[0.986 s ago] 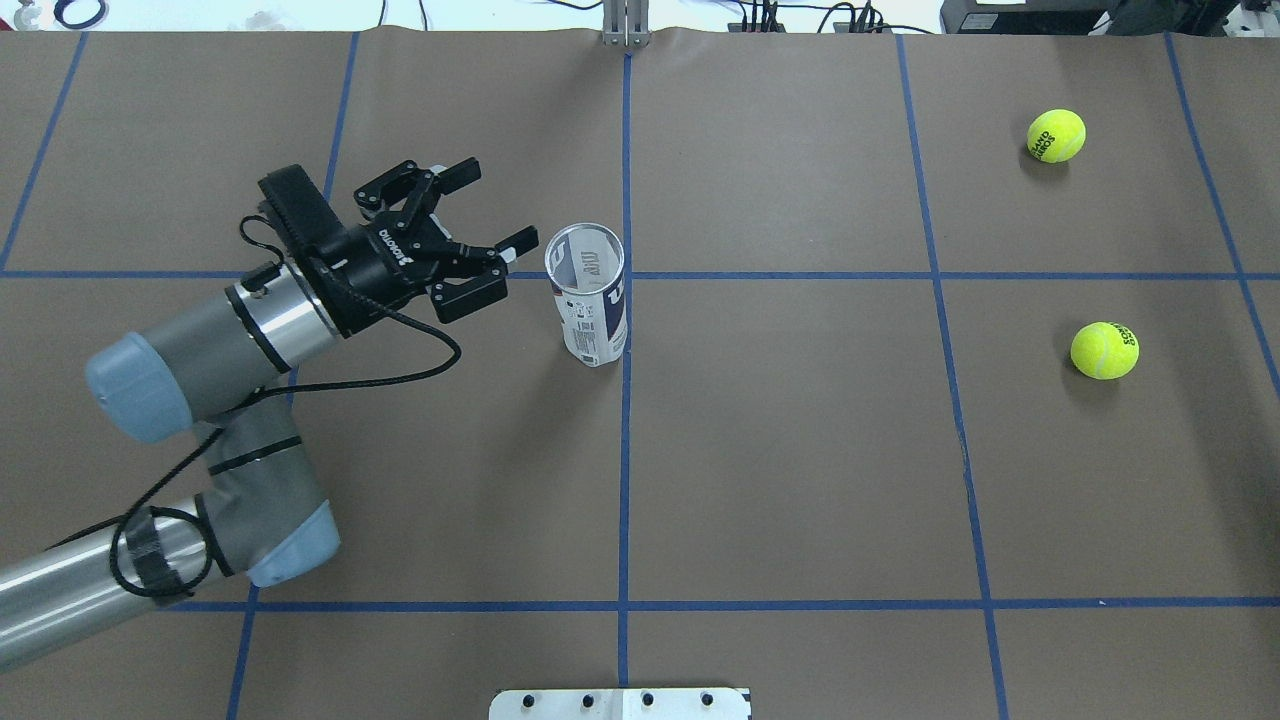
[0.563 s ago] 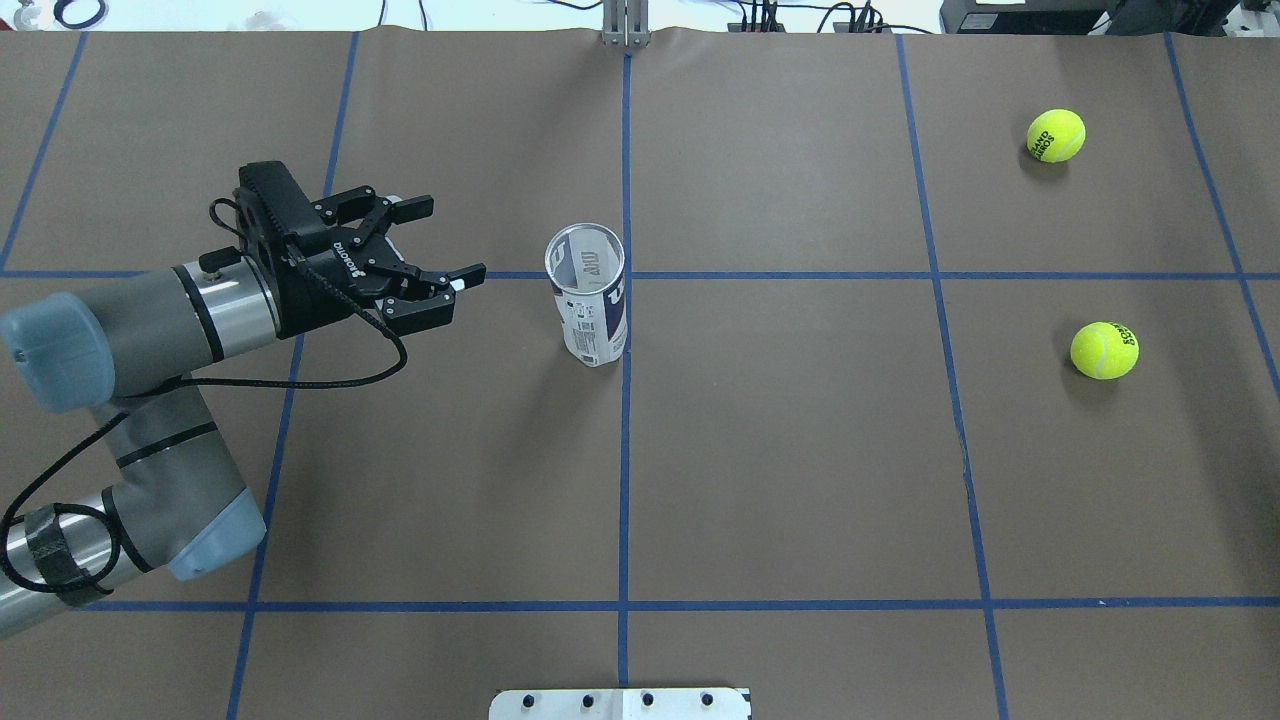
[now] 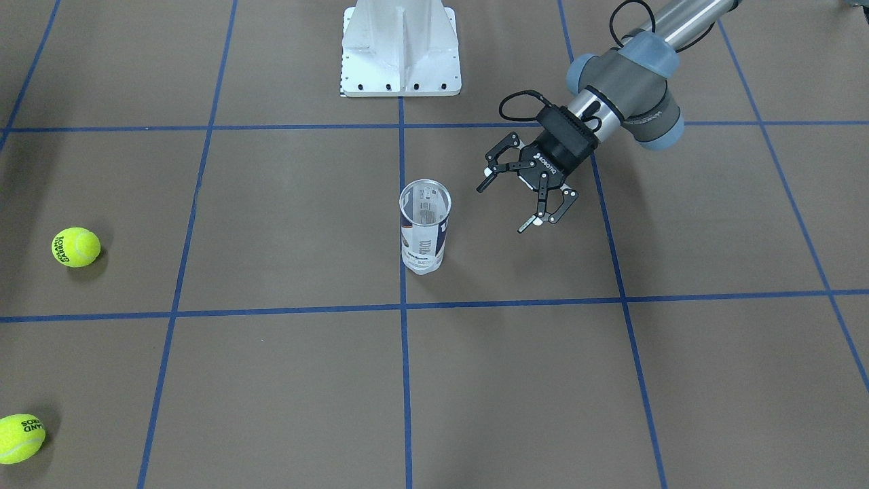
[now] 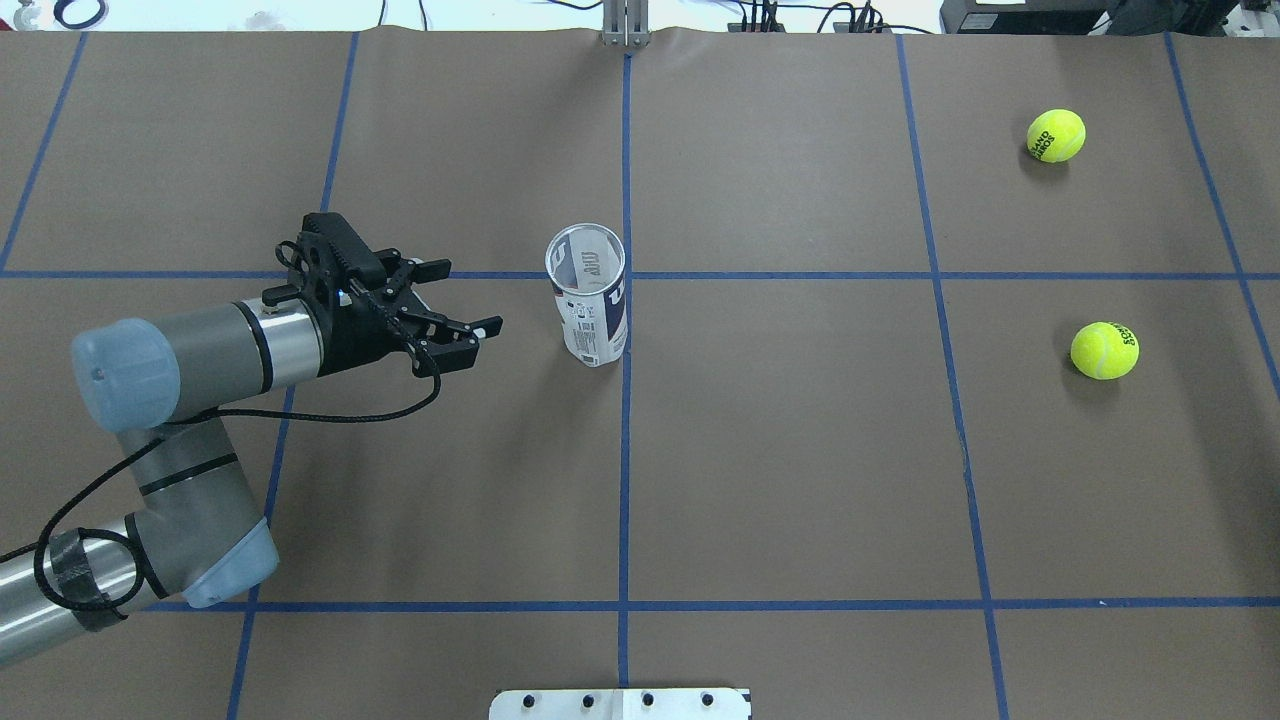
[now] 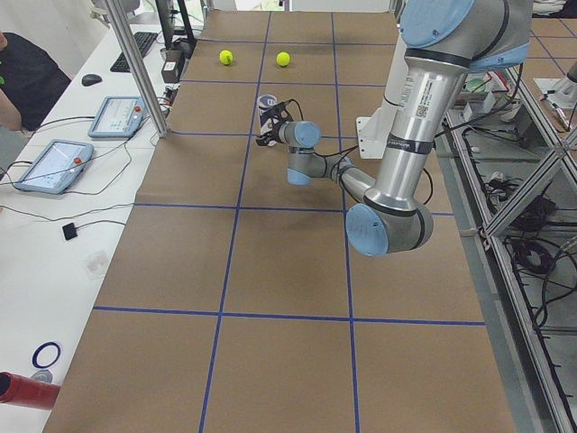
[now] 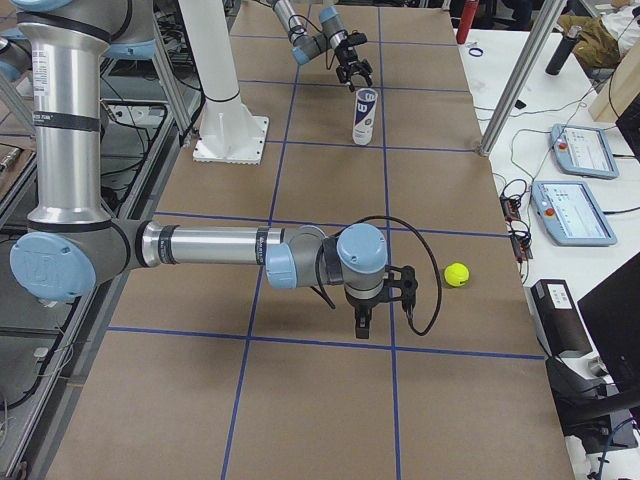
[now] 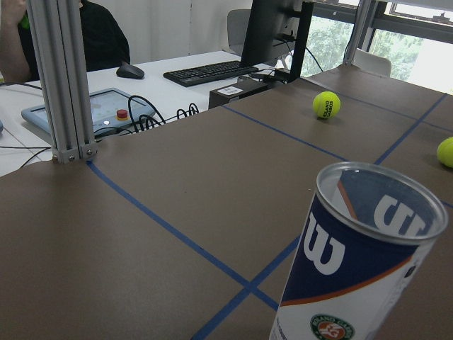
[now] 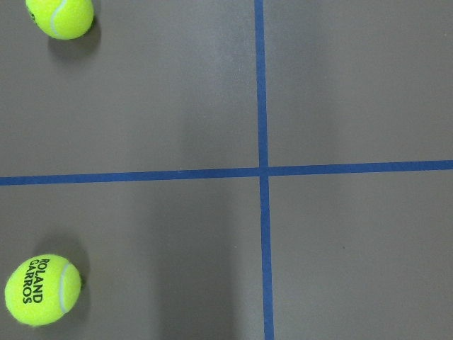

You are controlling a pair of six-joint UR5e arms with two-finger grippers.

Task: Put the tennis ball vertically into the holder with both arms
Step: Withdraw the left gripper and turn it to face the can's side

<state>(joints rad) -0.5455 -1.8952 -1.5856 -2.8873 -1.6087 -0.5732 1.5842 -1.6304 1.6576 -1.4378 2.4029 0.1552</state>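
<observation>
- Overhead exterior: set behind the robot, looking forward and down, with the left gripper [image 4: 470,294] at its left side.
- Front-facing: set across the table, looking steeply down. It shares with the overhead that gripper and the clear plastic tube with navy-and-white label [image 3: 425,227] ahead of its fingertips.
- Side views: distant, looking along the table from each end.
- Left wrist: close, above the tube's rim.
- Right wrist: looking straight down on brown paper [image 8: 340,85].
</observation>
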